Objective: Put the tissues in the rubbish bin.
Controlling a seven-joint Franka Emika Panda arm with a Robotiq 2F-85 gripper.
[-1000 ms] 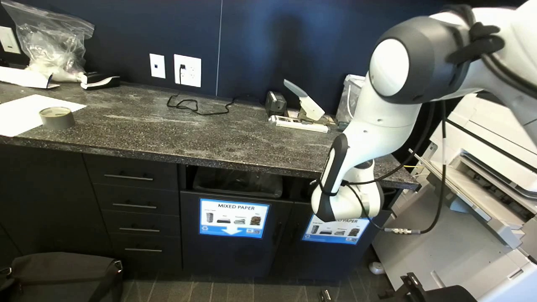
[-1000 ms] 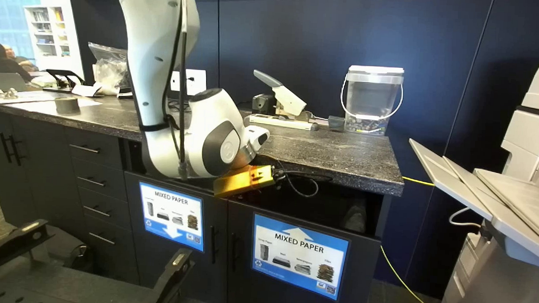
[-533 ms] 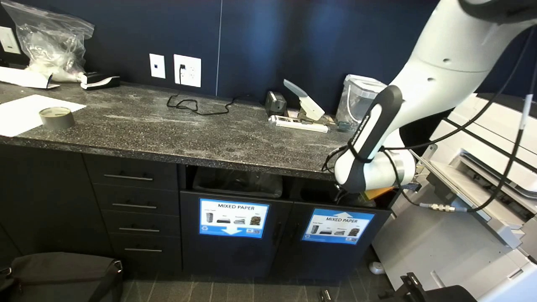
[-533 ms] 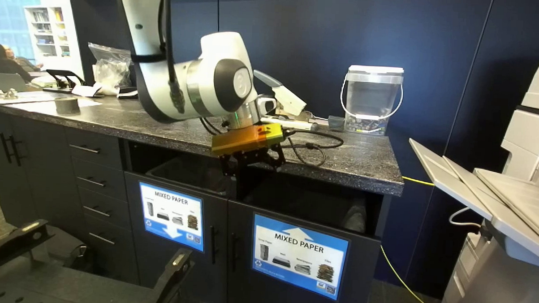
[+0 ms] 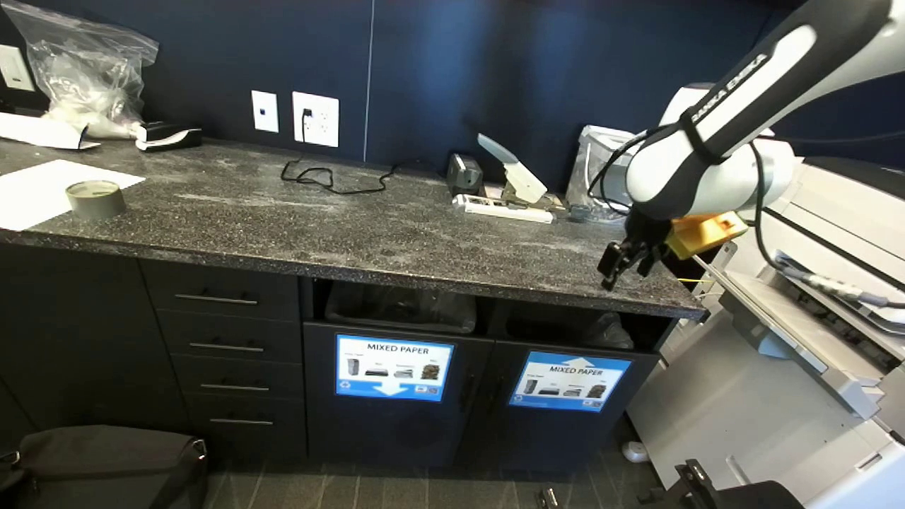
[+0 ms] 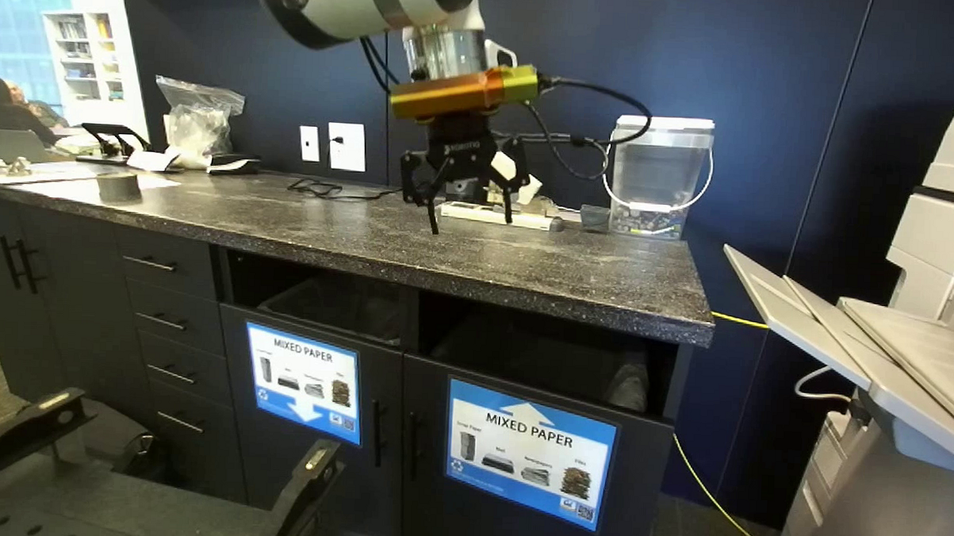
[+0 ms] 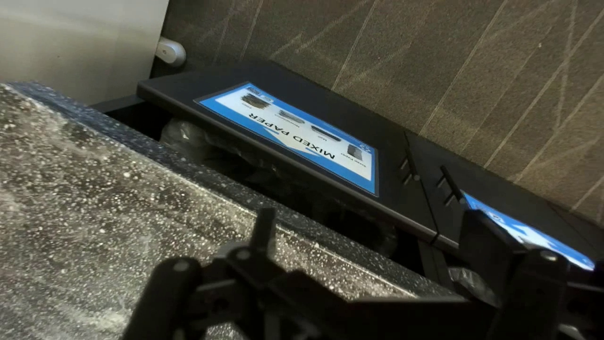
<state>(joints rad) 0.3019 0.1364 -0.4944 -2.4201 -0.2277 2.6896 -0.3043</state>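
I cannot make out the tissues for certain; some small pale lumps (image 6: 18, 165) at the counter's far left end are too small to identify. The rubbish bin (image 6: 531, 454) is a dark cabinet compartment under the counter, its open slot above a panel with a blue and white label. In the wrist view the bin (image 7: 292, 139) lies beyond the counter edge, a clear liner showing in its slot. My black gripper (image 6: 472, 225) hangs fingers down above the counter near its front edge, higher than the slot. In both exterior views its fingers (image 5: 608, 276) stand apart, holding nothing.
A large stapler (image 5: 523, 182) and a translucent bucket (image 6: 659, 179) stand at the back of the counter. A tape roll (image 5: 97, 201), paper sheets (image 5: 42, 187) and a plastic bag (image 5: 88, 81) are at its left. Beyond the right end stands a printer (image 5: 763, 396). The counter's front edge overhangs the slots.
The arm has risen from the right-hand bin slot, where the gripper was low and partly hidden. It now stands above the counter with its fingers in plain sight.
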